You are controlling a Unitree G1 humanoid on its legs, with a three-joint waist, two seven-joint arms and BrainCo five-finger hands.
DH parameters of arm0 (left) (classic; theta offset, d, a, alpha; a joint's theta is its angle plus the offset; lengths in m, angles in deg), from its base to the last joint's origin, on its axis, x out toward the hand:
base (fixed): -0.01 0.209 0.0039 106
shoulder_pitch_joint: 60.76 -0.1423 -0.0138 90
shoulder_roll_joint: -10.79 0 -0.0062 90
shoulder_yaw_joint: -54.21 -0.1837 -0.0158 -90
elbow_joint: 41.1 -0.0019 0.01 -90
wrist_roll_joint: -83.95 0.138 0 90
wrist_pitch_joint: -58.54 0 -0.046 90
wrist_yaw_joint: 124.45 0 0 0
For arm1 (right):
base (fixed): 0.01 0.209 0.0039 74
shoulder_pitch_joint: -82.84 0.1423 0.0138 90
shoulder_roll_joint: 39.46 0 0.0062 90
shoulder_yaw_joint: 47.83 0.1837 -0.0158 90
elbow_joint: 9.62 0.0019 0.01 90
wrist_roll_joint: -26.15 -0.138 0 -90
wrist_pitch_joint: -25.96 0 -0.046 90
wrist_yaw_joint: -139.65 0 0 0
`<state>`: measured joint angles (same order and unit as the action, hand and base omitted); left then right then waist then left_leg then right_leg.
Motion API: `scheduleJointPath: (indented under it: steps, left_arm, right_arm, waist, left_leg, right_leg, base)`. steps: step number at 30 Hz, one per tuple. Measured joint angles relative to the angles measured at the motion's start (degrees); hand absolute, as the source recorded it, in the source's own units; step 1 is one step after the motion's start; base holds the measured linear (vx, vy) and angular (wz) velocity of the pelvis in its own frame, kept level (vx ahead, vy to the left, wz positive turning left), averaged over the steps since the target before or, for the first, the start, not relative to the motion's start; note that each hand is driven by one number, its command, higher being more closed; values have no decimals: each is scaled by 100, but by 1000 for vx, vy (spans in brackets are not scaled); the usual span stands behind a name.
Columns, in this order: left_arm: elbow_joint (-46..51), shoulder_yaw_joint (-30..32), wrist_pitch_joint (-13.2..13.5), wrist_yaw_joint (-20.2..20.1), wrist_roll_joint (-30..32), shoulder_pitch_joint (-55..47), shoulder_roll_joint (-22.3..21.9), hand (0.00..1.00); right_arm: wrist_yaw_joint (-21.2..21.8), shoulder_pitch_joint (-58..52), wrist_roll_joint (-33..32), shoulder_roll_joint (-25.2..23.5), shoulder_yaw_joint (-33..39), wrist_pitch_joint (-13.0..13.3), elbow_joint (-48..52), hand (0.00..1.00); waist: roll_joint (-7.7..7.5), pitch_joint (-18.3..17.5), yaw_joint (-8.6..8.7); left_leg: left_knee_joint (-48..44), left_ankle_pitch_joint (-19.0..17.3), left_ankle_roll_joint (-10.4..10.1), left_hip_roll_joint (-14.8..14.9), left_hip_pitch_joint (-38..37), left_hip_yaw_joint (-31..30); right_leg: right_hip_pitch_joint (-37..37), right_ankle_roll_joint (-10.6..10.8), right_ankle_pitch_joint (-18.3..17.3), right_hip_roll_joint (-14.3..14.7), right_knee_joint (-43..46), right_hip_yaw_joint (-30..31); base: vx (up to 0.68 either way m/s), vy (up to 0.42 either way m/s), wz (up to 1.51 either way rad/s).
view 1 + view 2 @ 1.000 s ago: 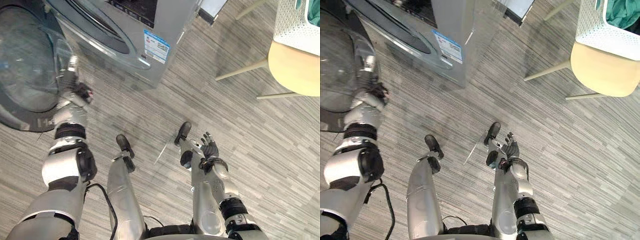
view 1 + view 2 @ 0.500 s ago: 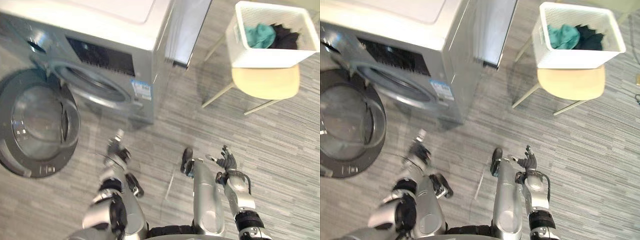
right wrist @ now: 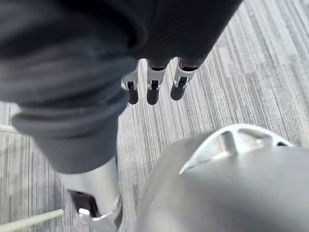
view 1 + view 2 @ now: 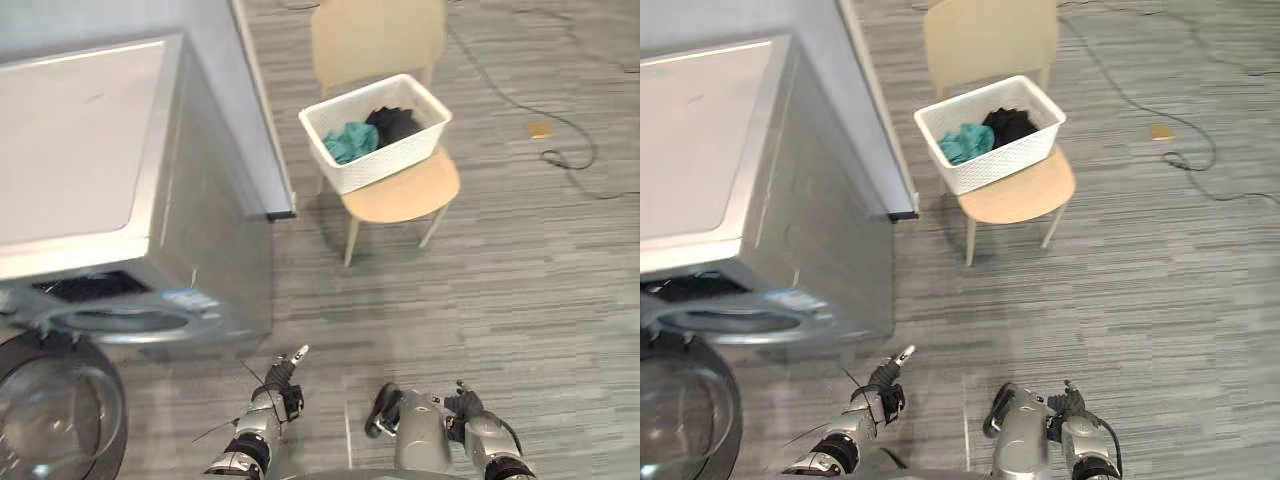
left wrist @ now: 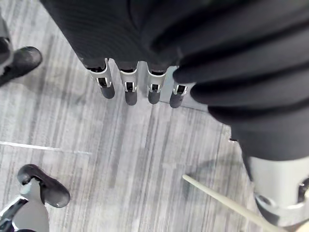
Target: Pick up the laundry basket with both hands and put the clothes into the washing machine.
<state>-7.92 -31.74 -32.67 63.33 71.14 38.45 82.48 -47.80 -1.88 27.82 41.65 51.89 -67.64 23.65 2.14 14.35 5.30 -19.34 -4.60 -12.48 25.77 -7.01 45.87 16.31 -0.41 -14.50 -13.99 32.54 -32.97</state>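
Note:
A white laundry basket [image 4: 388, 168] stands on the seat of a pale wooden chair [image 4: 403, 197], far ahead of me in the eye views. Teal cloth [image 4: 349, 142] and black cloth [image 4: 396, 122] lie inside it. The grey washing machine [image 4: 80, 190] is at the left, its round door [image 4: 50, 420] swung open beside the drum opening [image 4: 110, 322]. My left hand [image 4: 283, 378] hangs low over the floor with straight fingers [image 5: 128, 92], holding nothing. My right hand [image 4: 465, 404] is near the bottom edge, fingers [image 3: 152, 92] also straight and empty. Both hands are far from the basket.
A tall grey panel [image 4: 255, 110] stands between the machine and the chair. A black cable [image 4: 565, 155] and a small tan object [image 4: 540, 128] lie on the striped grey floor at the far right. Open floor stretches from my hands to the chair.
The camera has swung, so the chair and basket now sit upper middle and the machine's top shows. The left hand has left the door's side and hangs low; the right hand stays low.

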Motion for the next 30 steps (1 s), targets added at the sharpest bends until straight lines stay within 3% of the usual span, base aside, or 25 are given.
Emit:
scheduleJointPath:
  steps: [1,2,3,5,6,7,9,10,12,13,15,16,18,19,20,22,24,25,26,27,28,30]
  left_arm:
    - [-1,128,11,10,-1,-55,27,0]
    - [-2,377,20,36,-2,-182,82,0]
    - [-1,622,32,117,-18,-340,115,0]
    - [-4,1031,38,168,-167,-674,217,0]
    - [-10,1126,46,192,-248,-820,251,0]
    - [-62,1344,228,233,-325,-983,234,0]
    - [-85,1651,288,231,-518,-1060,305,0]
    - [-135,1722,302,236,-568,-1106,314,0]
    - [-217,1927,306,234,-683,-1384,289,0]
    - [-224,1938,299,232,-681,-1455,281,0]
    - [-236,2239,268,229,-679,-1617,213,0]
    - [-236,2352,266,229,-680,-1664,207,0]
    - [-240,2796,268,228,-680,-1670,206,0]
    - [-244,2883,271,227,-680,-1675,195,0]
    - [-380,3063,289,230,-680,-1586,231,0]
    - [-448,3061,295,224,-677,-1458,350,0]
    - [-457,3073,281,222,-663,-1479,321,0]
    - [-451,3021,269,221,-657,-1488,325,0]
    - [-414,2910,269,226,-616,-1465,398,0]
    - [-378,2831,269,226,-613,-1437,442,0]
    - [-256,2634,271,225,-608,-1401,492,0]
    - [-141,2361,274,234,-602,-1224,446,0]
  right_arm:
    - [-1,6,-10,-4,-70,2,11,0]
    - [-3,-10,-10,-7,-176,1,111,0]
    - [-21,-23,-65,-23,-234,1,306,0]
    - [-118,-39,-128,-30,-409,69,826,0]
    - [-159,-20,-123,-41,-422,106,1003,0]
    - [-247,159,-111,24,-538,152,1324,0]
    - [-252,350,-106,13,-680,190,1619,0]
    - [-254,358,-105,7,-743,204,1803,0]
    - [-297,582,-103,-135,-942,258,2528,0]
    - [-317,691,-103,-178,-1015,294,2642,0]
    - [-400,1042,-100,-373,-1322,440,3166,0]
    - [-408,1114,-100,-434,-1420,492,3279,0]
    - [-470,1328,-85,-654,-1886,679,3752,0]
    - [-471,1368,-78,-701,-2001,729,3870,0]
    - [-469,1413,-54,-801,-2171,794,4027,0]
    - [-437,1458,-49,-911,-2502,818,4009,0]
    - [-336,1502,91,-921,-2819,828,4005,0]
    - [-232,1512,208,-970,-3045,879,4013,0]
    - [-176,1519,358,-1035,-3179,952,4029,0]
    - [-132,1522,401,-1069,-3199,971,4045,0]
    - [-112,1536,552,-1113,-3233,976,4085,0]
    - [-129,1545,824,-1020,-3230,973,4213,0]
  waist:
    - [16,-22,14]
    - [79,-74,20]
    - [108,-91,-5]
    - [118,-129,-132]
    - [133,-166,-221]
    - [173,-198,-475]
    - [184,-203,-724]
    - [182,-202,-773]
    - [206,-215,-945]
    - [190,-210,-999]
    - [163,-190,-1278]
    - [163,-190,-1324]
    - [131,-194,-1403]
    - [177,-210,-1406]
    - [145,-191,-1404]
    - [-87,-235,-1427]
    - [-104,-225,-1467]
    - [-131,-229,-1507]
    - [-191,-250,-1494]
    - [-266,-290,-1462]
    - [-393,-363,-1410]
    - [-404,-378,-1377]
  left_leg:
    - [-106,29,23,96,-55,52]
    - [-446,148,196,352,-112,98]
    - [-983,479,681,678,-116,67]
    - [-2087,1521,2005,1183,187,-361]
    - [-2549,1395,2054,1237,390,-705]
    - [-3714,623,1800,1018,998,-1509]
    - [-4484,151,1761,540,1497,-2038]
    - [-4599,63,1764,390,1644,-2133]
    - [-4615,-186,1617,-365,2266,-2306]
    - [-4537,-236,1603,-578,2439,-2328]
    - [-3711,-351,1526,-1231,2861,-2498]
    - [-3396,-351,1525,-1339,2907,-2597]
    - [-1880,-288,1449,-1573,2873,-3044]
    - [-1373,-99,1263,-1557,2758,-3200]
    - [-901,-231,1369,-1729,2547,-3360]
    - [-639,-413,1417,-2111,2256,-3354]
    - [-571,-575,1514,-2173,1920,-3325]
    - [-458,-615,1531,-2206,1630,-3313]
    - [-367,-621,1534,-2293,1522,-3411]
    - [-331,-597,1545,-2344,1504,-3521]
    - [-238,-522,1555,-2505,1493,-3777]
    - [-141,-467,1566,-2807,1505,-4335]
  right_leg:
    - [-9,-39,-23,106,-28,71]
    - [-82,-110,-28,381,-154,205]
    - [-256,-224,36,723,-457,405]
    - [-643,-436,255,1218,-1131,918]
    - [-714,-473,314,1334,-1311,1154]
    - [-839,-581,430,1575,-1580,1740]
    - [-1138,-604,455,1764,-1767,2323]
    - [-1257,-605,454,1806,-1809,2461]
    - [-1611,-612,446,1921,-1999,3008]
    - [-1653,-610,448,1922,-2014,3133]
    - [-1817,-609,448,1915,-2006,3331]
    - [-1864,-600,442,1909,-2005,3341]
    - [-2028,-292,121,1766,-1897,3344]
    - [-2040,-172,-40,1758,-1805,3328]
    - [-2058,-15,-307,1672,-1594,3306]
    - [-2176,11,-318,1323,-1522,3110]
    - [-2109,123,-256,1251,-722,2952]
    - [-1711,652,-29,1132,386,2846]
    - [-1247,1370,153,1048,1396,2887]
    - [-1073,1479,175,1008,1696,2922]
    - [-821,1292,91,881,1951,2858]
    - [-643,652,-220,572,1730,2866]
  base:
    - [163,-223,-106]
    - [220,-258,-111]
    - [240,-273,-134]
    - [216,-211,-140]
    - [278,-149,-209]
    - [237,-55,-217]
    - [222,-25,-188]
    - [261,33,-131]
    - [266,95,-129]
    - [228,145,-127]
    - [247,175,-106]
    - [308,227,-78]
    - [303,207,-48]
    - [307,218,-17]
    - [236,188,4]
    - [296,252,25]
    - [236,183,3]
    - [160,130,14]
    - [186,128,37]
    - [187,58,91]
    - [237,24,115]
    - [212,-23,151]
